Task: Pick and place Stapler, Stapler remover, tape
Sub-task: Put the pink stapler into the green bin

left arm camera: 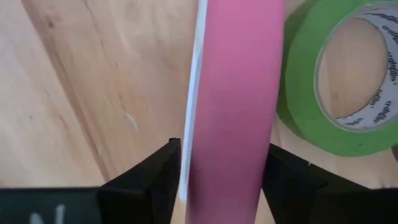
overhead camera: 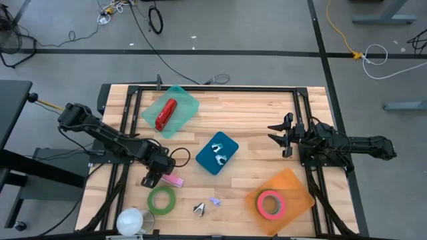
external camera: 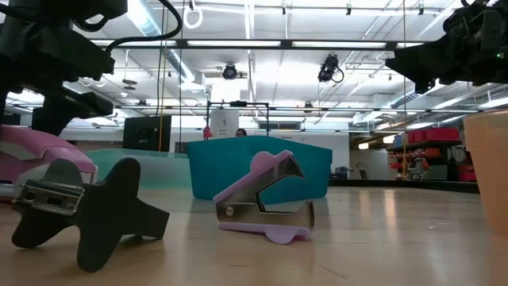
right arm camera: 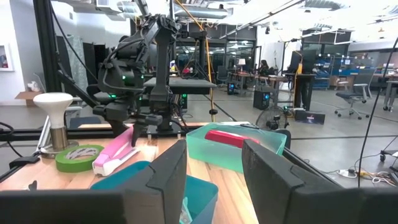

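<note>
1. Pink stapler [overhead camera: 173, 181]: lies flat on the table [overhead camera: 253, 127] at about 7 o'clock from the table's centre. The left wrist view shows it [left arm camera: 233, 99] running lengthwise between the two fingers.
2. Left end effector [overhead camera: 155, 178]: set down over the pink stapler's left end, one finger [left arm camera: 149, 180] on each side of the body. The fingers sit close against it, but a firm clench cannot be told from the views.
3. Green tape roll [overhead camera: 161, 199]: flat on the table just beside the pink stapler, at its 7 o'clock.
4. Red stapler [overhead camera: 165, 114]: lies inside the green tray [overhead camera: 187, 100] at 10 o'clock on the table.
5. Blue tray [overhead camera: 227, 143]: near the table's centre, holding two small metal-jawed staple removers [overhead camera: 217, 153].
6. Black staple remover [overhead camera: 199, 209] and lilac staple remover [overhead camera: 215, 200]: loose on the table at 6 o'clock, near each other but apart.
7. Pink tape roll [overhead camera: 269, 203]: rests in the orange tray [overhead camera: 293, 183] at 5 o'clock.
8. White lamp-like object [overhead camera: 132, 221]: at the table's 7 o'clock edge, just beside the green tape roll.
9. Right end effector [overhead camera: 281, 135]: hangs at 3 o'clock with its fingers parted and nothing between them, well apart from every object.
</note>
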Controlling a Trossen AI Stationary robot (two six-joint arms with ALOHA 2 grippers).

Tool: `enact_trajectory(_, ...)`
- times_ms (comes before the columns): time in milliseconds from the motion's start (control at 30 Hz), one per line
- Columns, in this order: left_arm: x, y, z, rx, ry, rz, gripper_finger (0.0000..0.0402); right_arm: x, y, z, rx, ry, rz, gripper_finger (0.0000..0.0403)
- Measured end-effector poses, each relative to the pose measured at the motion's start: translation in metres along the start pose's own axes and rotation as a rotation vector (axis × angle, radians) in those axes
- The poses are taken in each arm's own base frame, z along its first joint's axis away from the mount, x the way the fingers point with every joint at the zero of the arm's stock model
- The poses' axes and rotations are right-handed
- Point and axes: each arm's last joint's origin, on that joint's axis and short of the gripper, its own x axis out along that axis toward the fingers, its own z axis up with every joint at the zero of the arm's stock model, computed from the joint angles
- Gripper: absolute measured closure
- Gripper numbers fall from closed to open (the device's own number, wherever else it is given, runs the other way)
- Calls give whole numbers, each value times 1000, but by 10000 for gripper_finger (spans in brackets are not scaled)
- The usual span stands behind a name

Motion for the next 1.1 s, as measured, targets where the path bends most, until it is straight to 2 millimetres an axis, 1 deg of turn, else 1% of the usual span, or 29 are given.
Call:
enact_trajectory(267, 0, -1, 2, 1, -19, -13, 233, 0, 0, 0, 0, 0, 0, 247)
enact_trajectory(500, 0, -1, 4, 3, -39, -13, 238, 0, 0, 0, 0, 0, 0, 247)
enact_trajectory(733, -6, -2, 10, 3, -66, -15, 248, 0, 0, 0, 0, 0, 0, 247)
enact_trajectory(967, -19, 8, 21, -68, -114, 11, 248, 0, 0, 0, 0, 0, 0, 247)
enact_trajectory(1100, -31, 19, 26, -115, -123, 56, 249, 0, 0, 0, 0, 0, 0, 247)
